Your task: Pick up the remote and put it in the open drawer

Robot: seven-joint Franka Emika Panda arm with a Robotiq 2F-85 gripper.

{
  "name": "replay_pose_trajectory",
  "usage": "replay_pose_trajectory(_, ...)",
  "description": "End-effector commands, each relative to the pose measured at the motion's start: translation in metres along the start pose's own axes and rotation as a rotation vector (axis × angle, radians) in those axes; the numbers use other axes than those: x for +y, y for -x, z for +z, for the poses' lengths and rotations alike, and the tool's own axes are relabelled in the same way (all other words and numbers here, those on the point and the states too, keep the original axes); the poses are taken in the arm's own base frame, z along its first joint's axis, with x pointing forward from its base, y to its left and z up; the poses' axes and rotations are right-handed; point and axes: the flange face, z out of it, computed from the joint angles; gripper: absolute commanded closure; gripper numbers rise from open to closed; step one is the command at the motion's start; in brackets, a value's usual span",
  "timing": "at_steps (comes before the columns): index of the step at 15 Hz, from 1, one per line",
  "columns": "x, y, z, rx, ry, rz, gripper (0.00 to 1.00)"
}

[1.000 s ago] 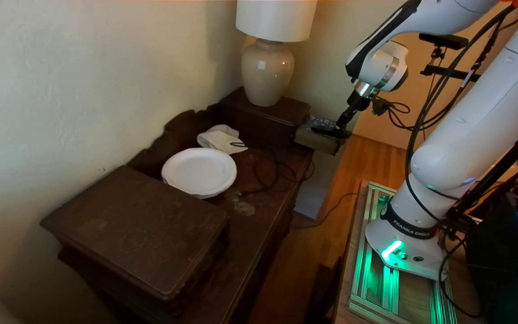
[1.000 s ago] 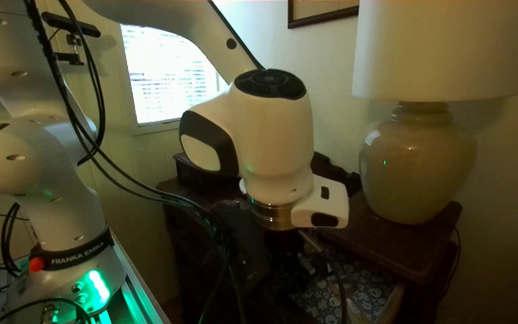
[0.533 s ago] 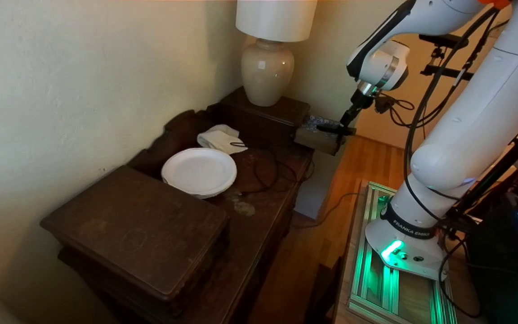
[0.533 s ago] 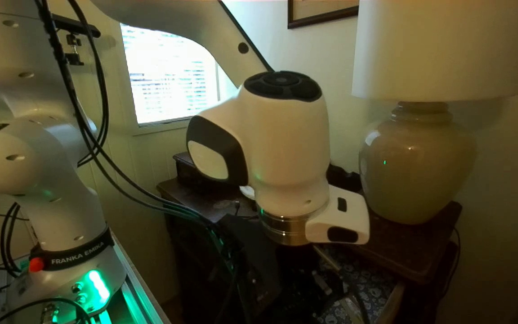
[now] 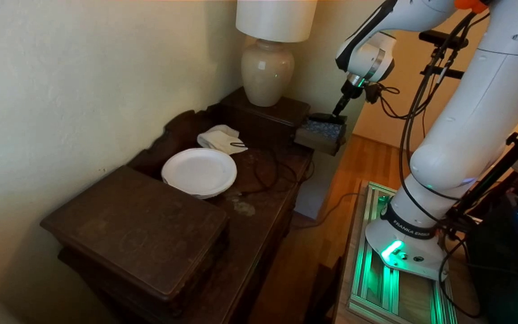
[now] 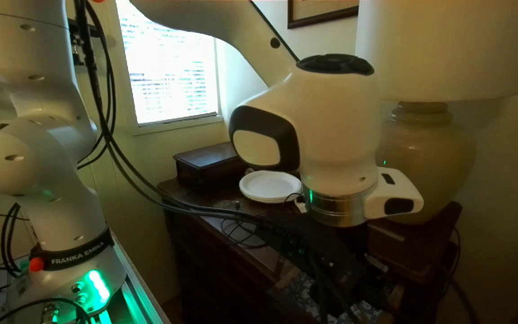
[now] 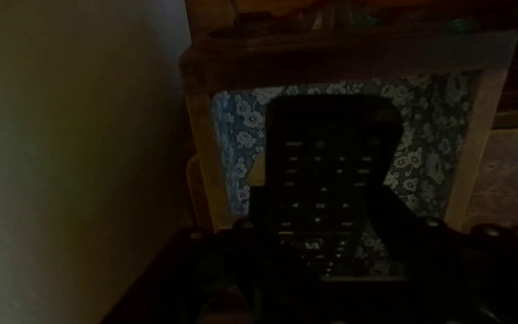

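The open drawer (image 5: 316,141) has pale sides and a blue floral lining. It sticks out beside the lamp end of the dresser and shows in an exterior view (image 6: 395,298) and in the wrist view (image 7: 478,130). The remote (image 7: 326,166) is black with small pale markings. My gripper (image 7: 317,202) is shut on it, one dark finger on each long side. In the wrist view the remote covers the middle of the drawer. In an exterior view my gripper (image 5: 335,116) holds the remote (image 5: 323,119) over the drawer's far edge. Its exact height is hard to tell.
A lamp (image 5: 267,74) stands on the raised end of the dresser beside the drawer. White plates (image 5: 199,173), a white cloth (image 5: 220,138) and loose black cables (image 5: 277,173) lie on the dark dresser top (image 5: 259,229). A raised box section (image 5: 137,229) is at its near end.
The arm has moved with the remote still held. The remote shifted up and slightly left in an exterior view, toward the drawer's far edge, showing more lining. Elsewhere the arm moved right.
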Motion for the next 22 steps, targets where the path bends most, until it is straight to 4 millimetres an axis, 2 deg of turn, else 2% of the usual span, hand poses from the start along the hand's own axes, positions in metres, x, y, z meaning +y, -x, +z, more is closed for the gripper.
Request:
replay_pose_trajectory(1, 0.000, -0.024, 0.016, 0.016, -0.035, -0.067, 0.65)
replay_pose_trajectory(3, -0.004, -0.030, 0.027, -0.004, -0.062, -0.079, 0.65)
replay_pose_trajectory(7, -0.008, -0.028, 0.042, -0.045, -0.087, -0.086, 0.65)
replay_pose_trajectory(20, -0.019, -0.050, 0.073, 0.034, -0.038, -0.067, 0.65)
replay_pose_trajectory(22, -0.019, -0.056, 0.071, 0.042, -0.032, -0.081, 0.14)
